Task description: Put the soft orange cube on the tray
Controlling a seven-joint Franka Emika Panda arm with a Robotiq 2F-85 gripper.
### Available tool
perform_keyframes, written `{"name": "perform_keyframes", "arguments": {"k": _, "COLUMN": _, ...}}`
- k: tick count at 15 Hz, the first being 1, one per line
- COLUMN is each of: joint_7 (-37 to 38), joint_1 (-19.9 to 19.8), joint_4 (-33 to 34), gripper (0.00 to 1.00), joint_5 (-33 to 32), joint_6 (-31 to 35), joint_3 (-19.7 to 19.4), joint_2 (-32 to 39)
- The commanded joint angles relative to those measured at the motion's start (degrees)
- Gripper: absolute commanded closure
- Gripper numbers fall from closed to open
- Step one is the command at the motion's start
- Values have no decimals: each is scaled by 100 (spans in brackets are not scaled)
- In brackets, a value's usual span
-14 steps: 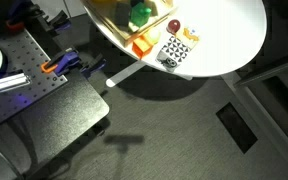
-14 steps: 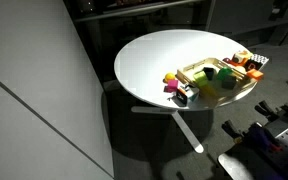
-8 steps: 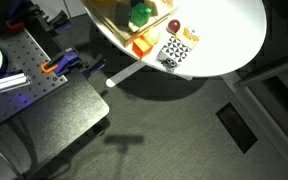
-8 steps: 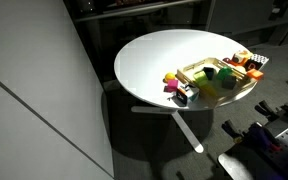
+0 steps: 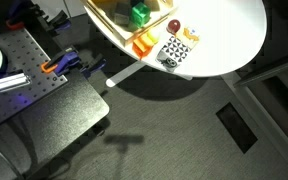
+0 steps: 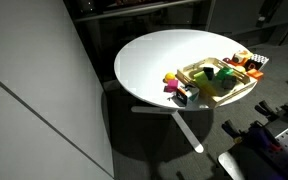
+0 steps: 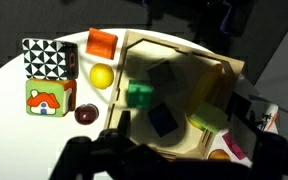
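Note:
The soft orange cube (image 7: 102, 43) lies on the white table just outside the tray's corner, next to a yellow ball (image 7: 102, 76). It also shows in an exterior view (image 5: 142, 44). The pale wooden tray (image 7: 199, 62) holds a green cube (image 7: 139, 95), a dark blue piece (image 7: 162, 120) and a light green block (image 7: 209, 120). The tray shows in both exterior views (image 5: 112, 20) (image 6: 234, 93). My gripper (image 7: 179, 135) hovers above the tray, jaws spread, nothing between them. A blurred yellowish smear crosses the tray's middle; I cannot tell what it is.
A black-and-white patterned cube (image 7: 49, 58), a cube with a house picture (image 7: 49, 98) and a dark red ball (image 7: 85, 114) lie on the round white table (image 6: 159, 55) beside the tray. Orange and pink pieces (image 7: 224, 152) sit past the tray's near corner. The table edge is close.
In an exterior view a yellow shape beside the green cube at the top edge is still there in the tray. The dark arm part at the top right has shifted slightly.

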Motion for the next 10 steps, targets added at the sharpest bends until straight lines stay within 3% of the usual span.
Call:
{"name": "perform_keyframes", "arguments": {"k": 1, "joint_7": 93, "joint_1": -119, "joint_4": 161, "gripper": 0, "joint_5": -106, "joint_6": 400, "joint_3": 185, "joint_2": 414}}
{"name": "perform_keyframes", "arguments": {"k": 10, "joint_7": 172, "joint_1": -339, "joint_4": 265, "gripper": 0, "joint_5": -262, "joint_6": 1714, "joint_3": 304, "joint_2": 1470}}
